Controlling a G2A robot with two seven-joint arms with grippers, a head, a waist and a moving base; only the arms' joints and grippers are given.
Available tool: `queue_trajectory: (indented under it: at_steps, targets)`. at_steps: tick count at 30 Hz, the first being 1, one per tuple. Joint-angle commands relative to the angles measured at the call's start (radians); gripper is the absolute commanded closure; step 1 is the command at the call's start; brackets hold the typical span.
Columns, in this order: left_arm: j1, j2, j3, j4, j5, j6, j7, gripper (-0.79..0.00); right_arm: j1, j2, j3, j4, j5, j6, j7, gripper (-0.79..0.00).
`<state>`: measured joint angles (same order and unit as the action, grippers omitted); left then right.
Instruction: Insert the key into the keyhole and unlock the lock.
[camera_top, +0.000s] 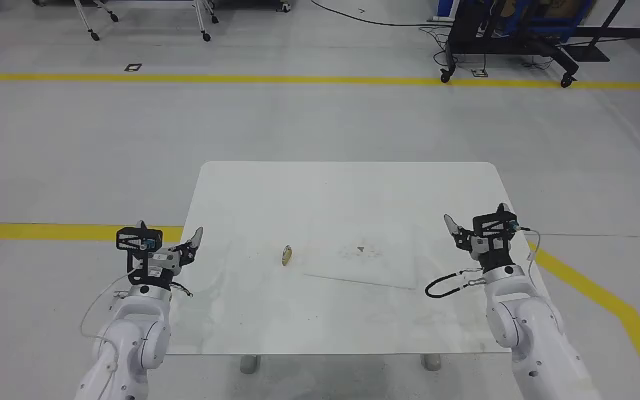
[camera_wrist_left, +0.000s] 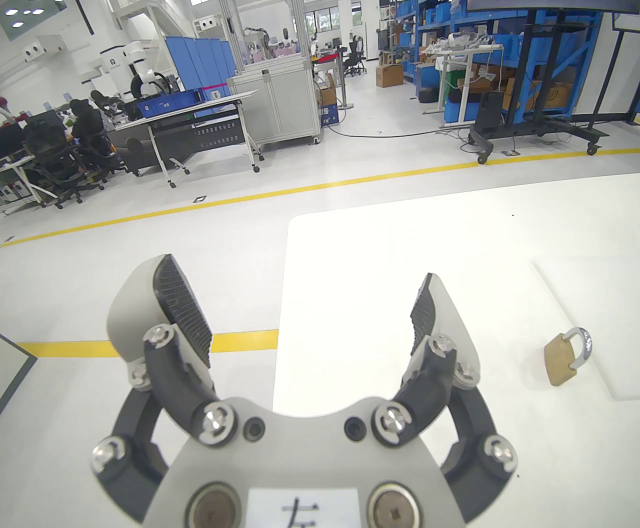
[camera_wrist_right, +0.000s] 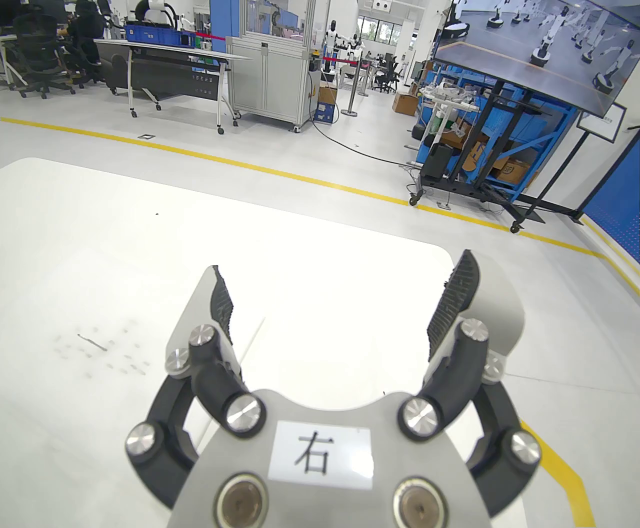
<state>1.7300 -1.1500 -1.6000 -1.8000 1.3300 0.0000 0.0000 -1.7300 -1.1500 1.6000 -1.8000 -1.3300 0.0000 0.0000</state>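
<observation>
My left tool is released, jaws spread wide, nothing between the pads. It hangs at the tabletop's left edge, half over the floor. My right tool is also released and empty, over the right edge near the far right corner. The padlock lies on its side around the tabletop's middle, a bit toward my left, well apart from both tools. It sits right at the edge of a thin pale sheet; can't tell if it rests on the sheet or just beside it. The left wrist view gives the detail: brass body, silver shackle that looks seated. From the top view it's just a small tan speck, and the sheet reads as one faint line running toward my right side. The right wrist view picks up a thin sliver lying flat among faint grey smudges, between the padlock and my right tool; too small to tell what it is. A black cable loops over the tabletop beside my right arm. Farther off, a yellow floor line runs past the tabletop, with a black wheeled stand beyond it.
</observation>
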Motion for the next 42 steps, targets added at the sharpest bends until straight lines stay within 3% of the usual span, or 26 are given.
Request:
queue_trajectory:
  at_steps: [1, 8, 16, 30, 39, 42]
  targets:
    - [0.0, 0.0, 0.0, 0.0, 0.0, 0.0, 0.0, -0.785, 0.0, 0.0, 0.0, 0.0, 0.0, 0.0, 0.0, -0.785]
    - [0.0, 0.0, 0.0, 0.0, 0.0, 0.0, 0.0, -0.785, 0.003, 0.0, -0.009, 0.0, -0.005, -0.016, 0.003, -0.785]
    - [0.0, 0.0, 0.0, 0.0, 0.0, 0.0, 0.0, -0.785, 0.154, -0.004, -0.149, 0.094, -0.055, -0.215, 0.096, -0.785]
    - [0.0, 0.0, 0.0, 0.0, 0.0, 0.0, 0.0, -0.785, 0.154, -0.004, -0.149, 0.094, -0.055, -0.215, 0.096, -0.785]
    - [0.0, 0.0, 0.0, 0.0, 0.0, 0.0, 0.0, -0.785, 0.338, -0.011, -0.292, 0.315, -0.002, -0.574, 0.037, -0.785]
    - [0.0, 0.0, 0.0, 0.0, 0.0, 0.0, 0.0, -0.785, 0.414, -0.011, -0.336, 0.401, -0.046, -0.695, 0.021, -0.785]
